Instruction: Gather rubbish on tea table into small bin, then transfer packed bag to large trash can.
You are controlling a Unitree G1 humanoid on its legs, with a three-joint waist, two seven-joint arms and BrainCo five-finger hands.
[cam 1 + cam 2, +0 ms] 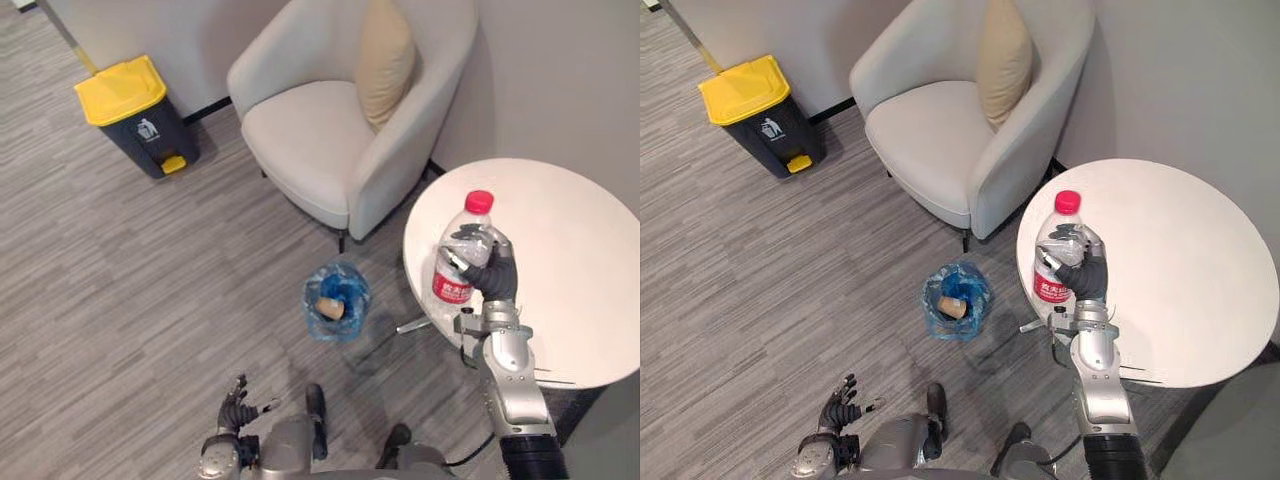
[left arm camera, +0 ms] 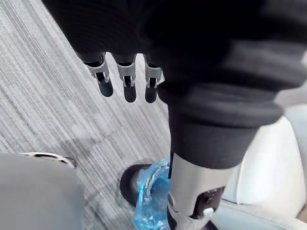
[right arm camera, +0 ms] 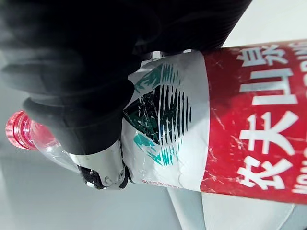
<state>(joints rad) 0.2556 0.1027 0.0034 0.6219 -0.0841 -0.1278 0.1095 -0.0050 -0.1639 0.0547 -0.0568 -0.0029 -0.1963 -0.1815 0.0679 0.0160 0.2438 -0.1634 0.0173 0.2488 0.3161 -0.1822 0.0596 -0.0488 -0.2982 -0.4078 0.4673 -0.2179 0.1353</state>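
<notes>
Holding bottle [image 1: 455,285] in curled right hand [image 1: 490,272] at table's [image 1: 570,230] left edge, scrap [image 1: 330,307] already in bin [image 1: 350,322], left hand [image 1: 235,405] slack and empty. Yet to bin bottle, carry bag [image 1: 345,283] to far can [image 1: 135,115].

From here, the right hand [image 1: 495,272], curled round the bottle [image 1: 462,255], stands over the left edge of the worktop [image 1: 570,250], and open white top spreads away to its right. A strip of carpet [image 1: 150,290] separates that edge from the small bin [image 1: 337,300], whose mouth faces up. The armchair [image 1: 320,130] crowds in just behind both. Wide carpet runs on to the large trash can [image 1: 135,115] by the wall.
</notes>
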